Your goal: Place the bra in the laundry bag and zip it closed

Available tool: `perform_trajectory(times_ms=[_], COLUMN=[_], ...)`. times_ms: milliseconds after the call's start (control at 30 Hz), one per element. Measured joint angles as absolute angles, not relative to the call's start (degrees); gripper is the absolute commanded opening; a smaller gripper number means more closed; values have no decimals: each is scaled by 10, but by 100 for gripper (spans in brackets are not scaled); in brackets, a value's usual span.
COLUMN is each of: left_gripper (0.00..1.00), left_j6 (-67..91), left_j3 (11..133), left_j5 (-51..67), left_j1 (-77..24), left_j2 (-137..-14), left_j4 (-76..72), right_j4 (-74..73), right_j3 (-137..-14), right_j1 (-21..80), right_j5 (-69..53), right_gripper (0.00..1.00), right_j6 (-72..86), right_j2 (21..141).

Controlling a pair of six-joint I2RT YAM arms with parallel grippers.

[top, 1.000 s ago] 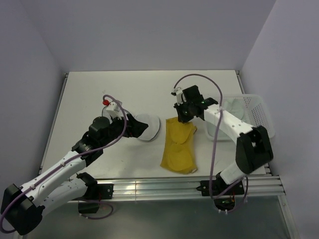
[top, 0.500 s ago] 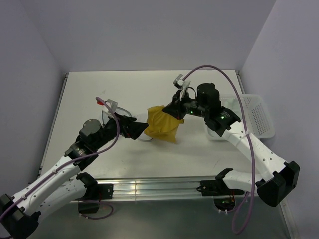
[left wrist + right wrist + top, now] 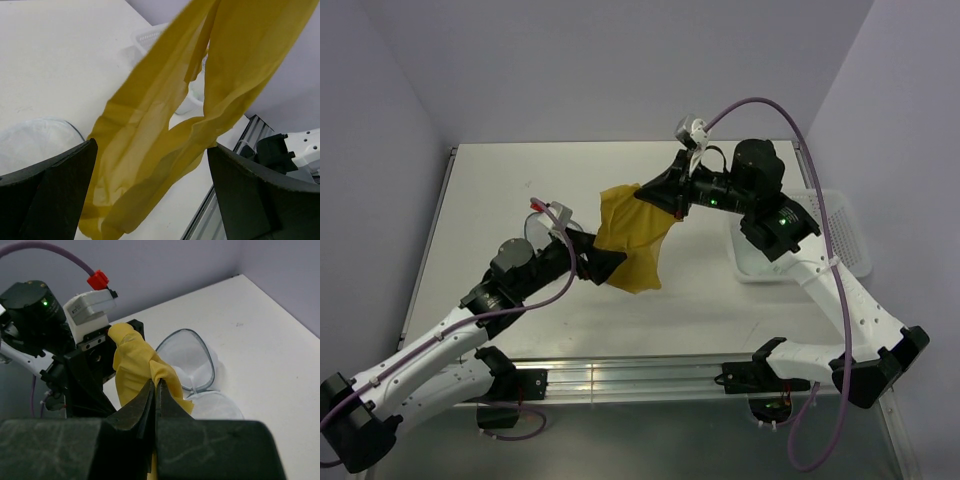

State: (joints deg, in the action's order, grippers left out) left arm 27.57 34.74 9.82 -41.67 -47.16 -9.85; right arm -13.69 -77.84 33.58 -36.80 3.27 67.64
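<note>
Bra [image 3: 630, 235]: yellow, hanging clear of the counter [image 3: 520, 180] from the right jaws, its lower end dangling between the left jaws.
Right jaws: pinched tight on the bra's upper fold.
Left jaws: spread wide, one on each side of the hanging fabric.
Laundry bag [image 3: 192, 362]: unzipped, both mesh halves on the counter, beneath the right jaws and just beside the left jaws.
Basket [image 3: 840, 235]: white, perforated, beyond the bra from the left jaws.

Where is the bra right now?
Top view, centre: the bra hangs from the right end effector, its lower end at the open left end effector.
</note>
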Motion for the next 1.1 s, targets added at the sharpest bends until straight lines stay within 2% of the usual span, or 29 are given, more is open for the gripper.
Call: perform_trajectory(times_ms=[333, 667, 900, 1100], left_gripper=[99, 99, 99, 99], left_j6=[236, 232, 196, 176], left_j3=[347, 322, 327, 332], left_j5=[67, -39, -22, 67], left_j1=[-463, -483, -483, -483], left_j2=[-458, -306, -396, -456], left_j4=[-93, -92, -114, -128], right_j4=[-164, -195, -202, -215], right_j3=[-804, -807, -806, -806], right_j1=[336, 331, 328, 323], right_j5=[-408, -435, -495, -522], right_gripper=[0, 0, 0, 0], right_j6=[16, -14, -34, -49], right_j2=[680, 680, 680, 679])
